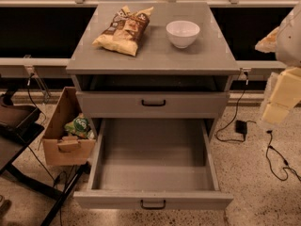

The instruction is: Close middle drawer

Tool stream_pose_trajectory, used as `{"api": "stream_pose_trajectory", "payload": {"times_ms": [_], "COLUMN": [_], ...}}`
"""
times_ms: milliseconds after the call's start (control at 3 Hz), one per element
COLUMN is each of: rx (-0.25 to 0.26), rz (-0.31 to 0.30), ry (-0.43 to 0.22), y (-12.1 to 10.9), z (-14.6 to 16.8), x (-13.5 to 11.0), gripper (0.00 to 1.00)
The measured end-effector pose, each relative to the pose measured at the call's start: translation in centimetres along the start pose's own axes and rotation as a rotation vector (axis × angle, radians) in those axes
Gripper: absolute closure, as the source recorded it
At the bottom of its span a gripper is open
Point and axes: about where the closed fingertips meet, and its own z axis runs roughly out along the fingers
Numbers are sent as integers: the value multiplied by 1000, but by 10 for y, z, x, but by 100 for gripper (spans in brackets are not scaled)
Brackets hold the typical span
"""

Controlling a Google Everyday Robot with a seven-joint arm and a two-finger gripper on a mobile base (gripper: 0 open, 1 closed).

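Observation:
The middle drawer (153, 173) is pulled far out toward me. Its plain grey inside is empty, and its small black bar handle (153, 204) is on the front panel near the bottom of the view. Above it, the upper drawer front (153, 103) with its own black handle sits nearly in, with a dark gap under the cabinet top. The lowest drawer is hidden beneath the open one. My gripper (276, 111) shows as cream-coloured blocks at the right edge. It is to the right of the cabinet and apart from it, touching nothing.
A chip bag (123, 29) and a white bowl (183, 33) sit on the cabinet top (153, 60). A cardboard box (63, 140) holding a green packet stands left of the drawer. A black stand (19, 126) is at far left. Cables and an adaptor (242, 126) lie on the floor at right.

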Motion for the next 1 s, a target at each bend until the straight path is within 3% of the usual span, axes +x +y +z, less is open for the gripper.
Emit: {"api": "stream_pose_trajectory", "payload": {"times_ms": [333,667,1000], "rx": [4,13,61], "rz": [-7,7,40], "ry": [-5,-10,-21], "y": [2,18,50], "z": [6,33,71], "x": [-4,-7,-24], "gripper": [0,0,0]}}
